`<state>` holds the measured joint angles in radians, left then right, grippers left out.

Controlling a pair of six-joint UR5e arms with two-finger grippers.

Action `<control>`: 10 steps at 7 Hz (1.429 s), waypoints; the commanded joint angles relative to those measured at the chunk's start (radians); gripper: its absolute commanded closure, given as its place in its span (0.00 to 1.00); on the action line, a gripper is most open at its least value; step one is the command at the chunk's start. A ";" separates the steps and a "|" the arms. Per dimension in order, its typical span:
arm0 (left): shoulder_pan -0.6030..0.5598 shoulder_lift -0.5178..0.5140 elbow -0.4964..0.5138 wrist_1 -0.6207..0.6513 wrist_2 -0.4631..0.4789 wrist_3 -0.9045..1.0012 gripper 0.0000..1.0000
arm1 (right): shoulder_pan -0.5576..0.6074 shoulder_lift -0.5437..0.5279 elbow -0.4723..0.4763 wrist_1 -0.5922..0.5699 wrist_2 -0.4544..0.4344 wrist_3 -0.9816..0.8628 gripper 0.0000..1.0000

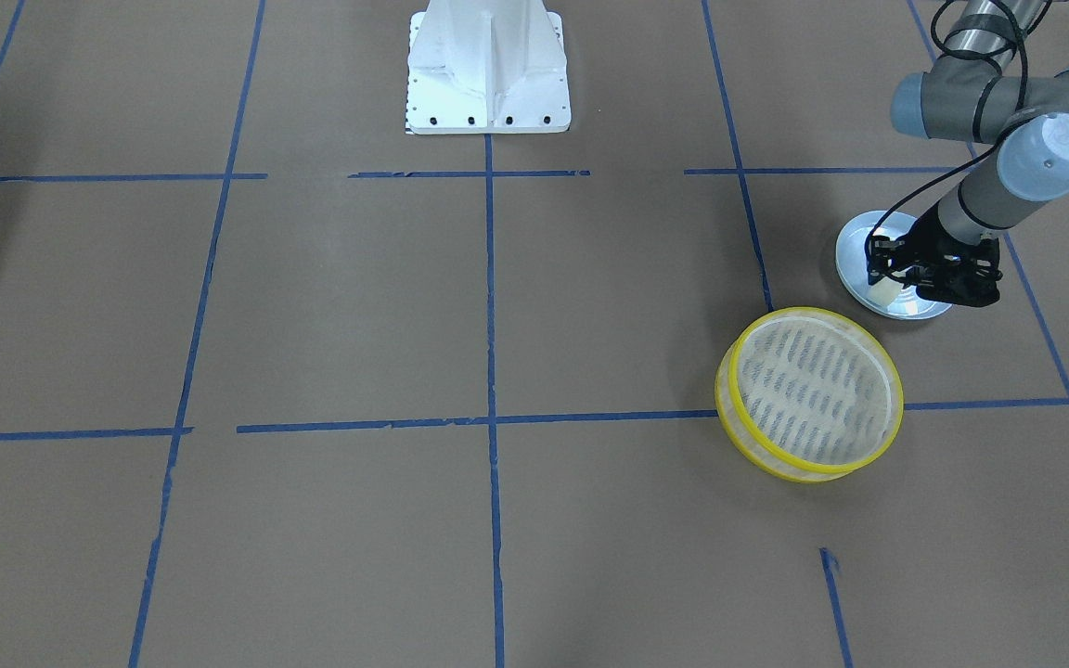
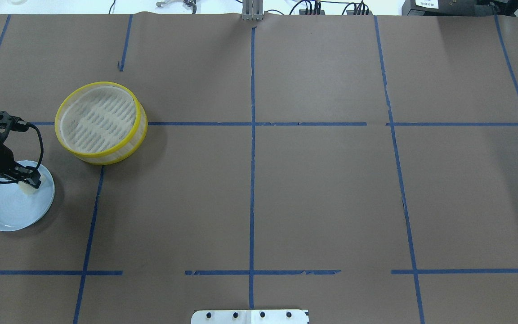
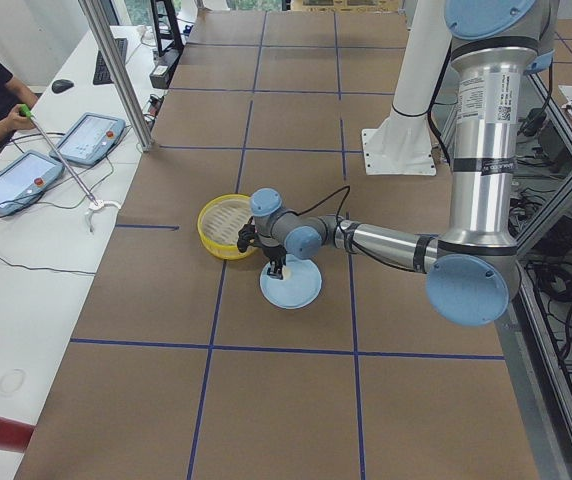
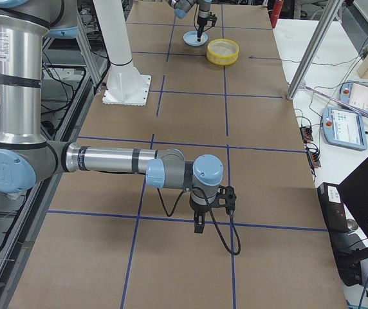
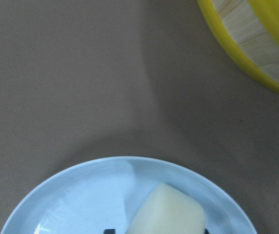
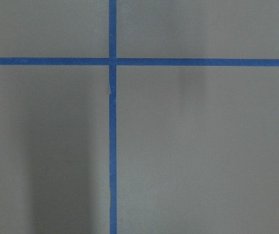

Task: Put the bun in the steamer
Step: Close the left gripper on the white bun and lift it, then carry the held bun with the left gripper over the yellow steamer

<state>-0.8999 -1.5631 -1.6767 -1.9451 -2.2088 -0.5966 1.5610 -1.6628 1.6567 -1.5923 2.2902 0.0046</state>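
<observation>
The cream-white bun (image 5: pixel 166 212) lies at the edge of a pale blue plate (image 2: pixel 7 211), also seen in the front view (image 1: pixel 889 293). My left gripper (image 2: pixel 29 182) points down over the plate, with a fingertip on either side of the bun; it is still closing on it. The steamer (image 2: pixel 99 121), yellow-rimmed and empty, stands just beyond the plate; its rim (image 5: pixel 247 58) shows in the left wrist view. My right gripper (image 4: pixel 199 226) hangs low over bare table, far from both; I cannot tell if it is open or shut.
The white robot base (image 1: pixel 488 74) stands at the table's middle edge. Blue tape lines cross the brown table top (image 6: pixel 112 146). Operators' tablets (image 3: pixel 86 140) and a metal pole (image 3: pixel 116 70) stand along the far side.
</observation>
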 commanded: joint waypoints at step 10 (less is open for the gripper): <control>-0.256 -0.123 -0.373 0.717 -0.083 0.278 0.72 | -0.001 0.000 0.000 0.000 0.000 0.000 0.00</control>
<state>-1.0714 -1.5535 -2.0100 -1.4814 -2.2966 -0.4152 1.5609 -1.6629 1.6567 -1.5923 2.2902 0.0046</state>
